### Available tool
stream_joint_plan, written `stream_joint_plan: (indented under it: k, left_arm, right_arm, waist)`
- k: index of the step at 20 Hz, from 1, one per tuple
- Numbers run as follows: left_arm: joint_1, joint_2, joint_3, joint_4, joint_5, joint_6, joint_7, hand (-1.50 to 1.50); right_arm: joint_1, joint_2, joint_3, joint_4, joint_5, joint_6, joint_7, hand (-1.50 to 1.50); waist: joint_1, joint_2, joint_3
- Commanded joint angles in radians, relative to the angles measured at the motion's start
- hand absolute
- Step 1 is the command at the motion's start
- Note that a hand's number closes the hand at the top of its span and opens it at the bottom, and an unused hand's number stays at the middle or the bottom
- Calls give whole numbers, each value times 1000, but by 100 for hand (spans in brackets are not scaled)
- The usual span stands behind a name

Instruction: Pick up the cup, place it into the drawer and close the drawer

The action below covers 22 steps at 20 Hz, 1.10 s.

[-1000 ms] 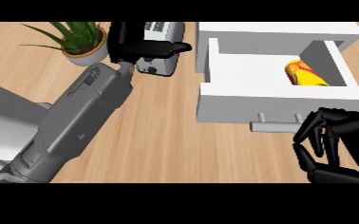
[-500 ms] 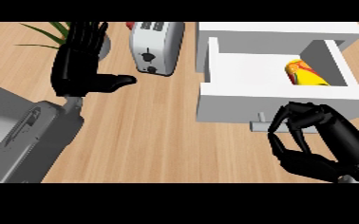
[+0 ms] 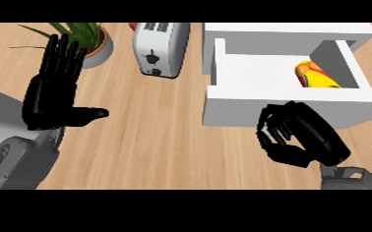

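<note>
Curling its fingers on nothing, our right robot hand [image 3: 301, 140] sits at lower right against the white drawer's [image 3: 283, 105] front. Inside, at the right, we see what looks like the yellow-red cup [image 3: 317, 75]. Our left robot hand [image 3: 54, 91] rests flat-fingered at left, near the toaster [image 3: 161, 48] and plant [image 3: 83, 39] on the table [image 3: 160, 142].

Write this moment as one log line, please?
cup: lying in open drawer | right hand: curled at drawer front, holding nothing | left hand: open, resting left

Wooden counter [image 3: 160, 142] with toaster [image 3: 161, 49] and potted plant [image 3: 87, 42].
</note>
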<state>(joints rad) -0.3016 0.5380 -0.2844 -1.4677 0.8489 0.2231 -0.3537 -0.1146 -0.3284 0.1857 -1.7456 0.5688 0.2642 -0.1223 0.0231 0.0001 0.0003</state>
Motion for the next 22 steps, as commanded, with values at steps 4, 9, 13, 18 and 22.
stream_joint_plan:
  k: [4,9,13,18,22]
  left_arm:
    - [105,29,93,-34,-7,-94,5,-150]
    - [147,47,172,56,22,-250,-27,-150]
    - [181,11,178,-14,-22,-224,-12,-150]
    - [210,8,218,-34,-32,-248,17,-150]
    - [148,3,235,57,-14,-315,11,-150]
  right_arm:
    - [-177,80,35,330,152,-84,-48,-150]
    - [-252,96,30,520,236,-152,-97,-150]
    - [-280,121,14,740,276,-238,-203,-150]
    - [-471,152,-76,1006,257,-272,-274,-150]
    - [-632,133,-146,1183,213,-211,-316,-150]
  waist:
    - [-9,1,0]
    - [-10,3,0]
    - [-11,2,0]
    - [-8,4,0]
    - [1,10,1]
